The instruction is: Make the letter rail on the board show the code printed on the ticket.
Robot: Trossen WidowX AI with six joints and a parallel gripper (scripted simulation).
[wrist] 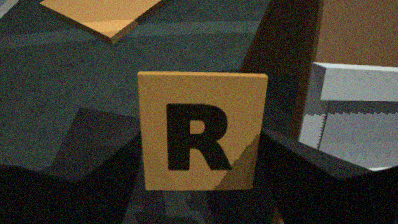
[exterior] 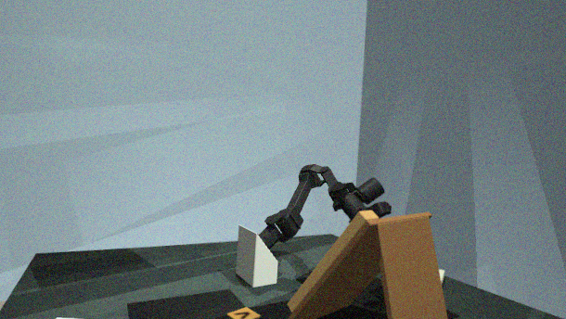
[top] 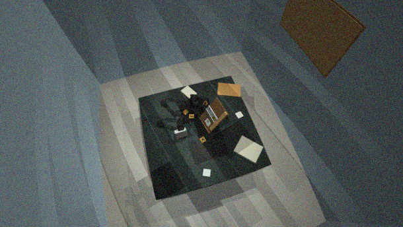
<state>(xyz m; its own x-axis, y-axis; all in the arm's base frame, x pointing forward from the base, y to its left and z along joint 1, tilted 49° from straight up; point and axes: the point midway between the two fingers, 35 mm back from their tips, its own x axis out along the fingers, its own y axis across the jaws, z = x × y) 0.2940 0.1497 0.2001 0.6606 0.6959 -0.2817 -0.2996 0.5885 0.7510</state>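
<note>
My gripper (wrist: 200, 137) (top: 205, 103) is shut on the R tile (wrist: 195, 90), an orange square with a black R, upright in the wrist view. The tile is left of the near end of the pale letter rail (wrist: 360, 82) (top: 211, 112), with a gap between them. The rail is on the sloping brown board (top: 220, 105) (exterior: 410, 264) (wrist: 360, 30). A pale ticket (top: 207, 121) is below the rail; its code is too small to read. Loose orange tiles (top: 185, 112) (top: 191, 116) lie left of the board, another tile (top: 203, 139) (exterior: 243, 313) in front. Their letters are unclear.
An orange slab (top: 229, 90) (wrist: 105, 12) lies beyond the board. A white block (top: 180, 132) (exterior: 266, 269) stands near the arm's base. Cream slabs (top: 188, 91) (top: 248, 149) and small white pieces (top: 239, 114) (top: 207, 172) lie about the dark counter (top: 165, 150).
</note>
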